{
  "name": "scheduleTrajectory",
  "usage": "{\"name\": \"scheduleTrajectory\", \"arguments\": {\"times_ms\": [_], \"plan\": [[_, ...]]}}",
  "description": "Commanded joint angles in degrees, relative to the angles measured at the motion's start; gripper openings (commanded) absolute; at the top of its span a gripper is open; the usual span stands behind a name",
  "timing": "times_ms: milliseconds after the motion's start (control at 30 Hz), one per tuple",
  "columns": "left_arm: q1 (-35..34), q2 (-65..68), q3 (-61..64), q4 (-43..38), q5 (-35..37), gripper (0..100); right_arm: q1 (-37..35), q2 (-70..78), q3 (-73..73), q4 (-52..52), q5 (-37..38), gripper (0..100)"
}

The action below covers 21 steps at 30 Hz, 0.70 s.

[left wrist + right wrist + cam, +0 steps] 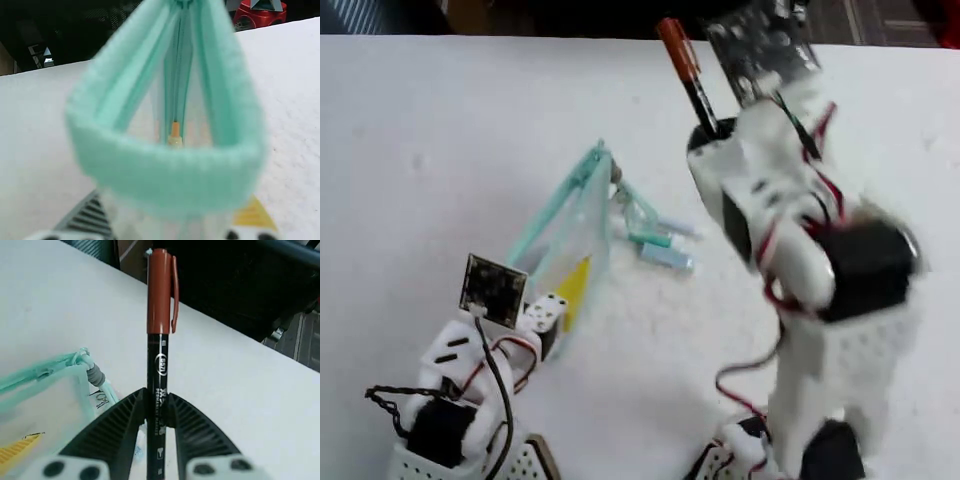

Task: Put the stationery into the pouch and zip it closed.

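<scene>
Marker (159, 365) in right fingers (120, 426); pouch (565, 232) open, pale-blue stationery (667, 258) beside it.

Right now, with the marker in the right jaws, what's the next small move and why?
Probably swing the marker over the pouch mouth. The right jaws clamp it, off to the pouch's side, while the left arm holds the pouch upright with its zip open.

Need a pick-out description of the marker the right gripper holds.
On the white table, find the right arm's black gripper. It clamps a marker sticking upward: black barrel, red-brown cap. The other pens are pale blue and lie flat beside the mint-trimmed clear pouch.
</scene>
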Motion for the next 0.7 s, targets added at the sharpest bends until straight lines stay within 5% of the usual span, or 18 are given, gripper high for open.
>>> {"name": "scheduleTrajectory", "arguments": {"times_ms": [0, 400, 667], "plan": [[-0.4, -0.1, -0.4, 0.3, -0.3, 20, 0.2, -8.2, 2.1, 1.2, 0.0, 2.1], [-0.4, -0.1, -0.4, 0.3, -0.3, 20, 0.2, -23.0, 15.8, 0.0, -0.2, 1.8], [-0.4, -0.1, -0.5, 0.3, -0.1, 20, 0.1, -33.2, 33.1, -11.3, -0.5, 1.8]]}}
